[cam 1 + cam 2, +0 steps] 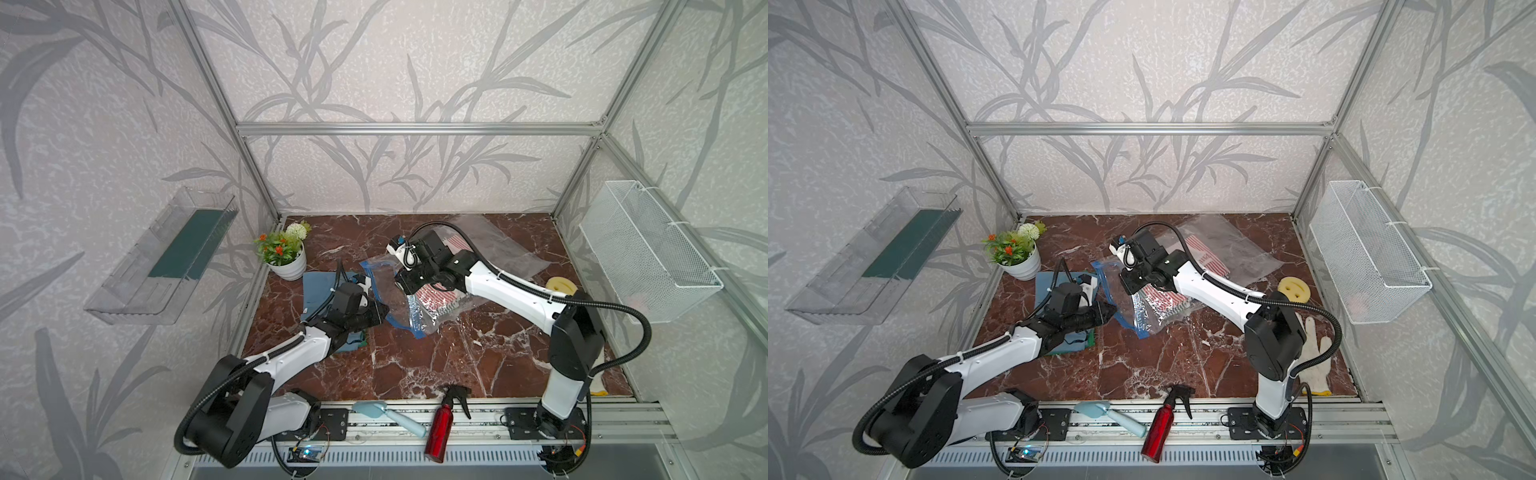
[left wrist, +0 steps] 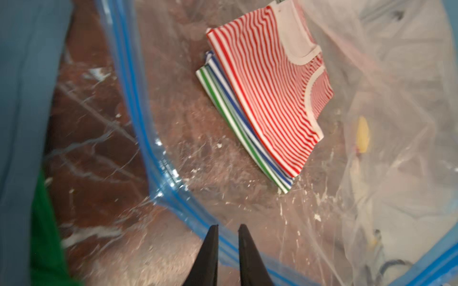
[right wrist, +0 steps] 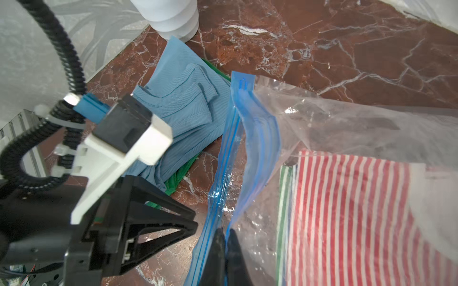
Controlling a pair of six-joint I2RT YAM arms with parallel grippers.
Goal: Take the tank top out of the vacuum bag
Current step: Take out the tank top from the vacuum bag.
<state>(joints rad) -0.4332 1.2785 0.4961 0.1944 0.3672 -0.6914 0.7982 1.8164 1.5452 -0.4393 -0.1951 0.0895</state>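
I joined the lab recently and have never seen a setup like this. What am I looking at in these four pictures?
The machine is a left arm and a right arm standing at a marble-patterned table, each ending in a two-fingered gripper. Two pictures look down on the whole scene from overhead; the other two come from a camera on each wrist. The right gripper is shut on one lip of the vacuum bag, holding its mouth open. The left gripper, jaws slightly apart and apparently empty, sits at that mouth. Inside lies a folded stack of striped tank tops, a red-striped one uppermost. Beside the bag a blue tank top lies next to a potted plant.
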